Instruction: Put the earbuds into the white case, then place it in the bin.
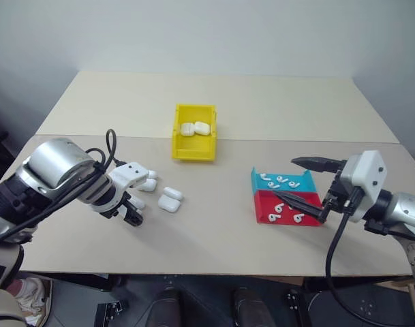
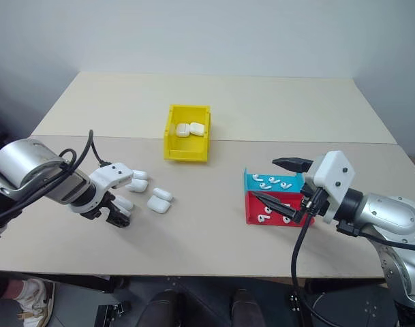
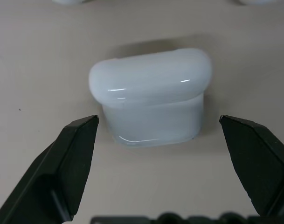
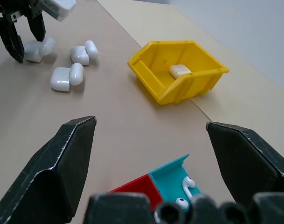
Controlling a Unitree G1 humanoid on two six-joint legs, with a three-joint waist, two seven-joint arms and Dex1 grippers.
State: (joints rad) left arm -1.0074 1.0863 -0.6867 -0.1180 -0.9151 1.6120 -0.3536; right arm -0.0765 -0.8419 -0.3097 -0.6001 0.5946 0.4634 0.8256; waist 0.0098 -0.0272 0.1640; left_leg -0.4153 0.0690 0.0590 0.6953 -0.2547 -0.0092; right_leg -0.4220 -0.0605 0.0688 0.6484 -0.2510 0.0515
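two black fingers of the left gripper (image 3: pixel 158 135) stand spread on either side of an open white case (image 3: pixel 151 95) lying on the table (image 1: pixel 214 225), not touching it. other open cases (image 1: pixel 170 199) lie just beside. the yellow bin (image 1: pixel 193 150) holds two cases. the right gripper (image 1: pixel 309 187) hangs released over the teal tray (image 1: pixel 262 184) and red tray (image 1: pixel 262 204) of earbuds (image 1: pixel 282 180).

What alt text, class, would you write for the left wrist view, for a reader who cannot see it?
A glossy white case with its lid open sits on a beige table, framed by the open left gripper, whose black fingers stand either side without touching it.
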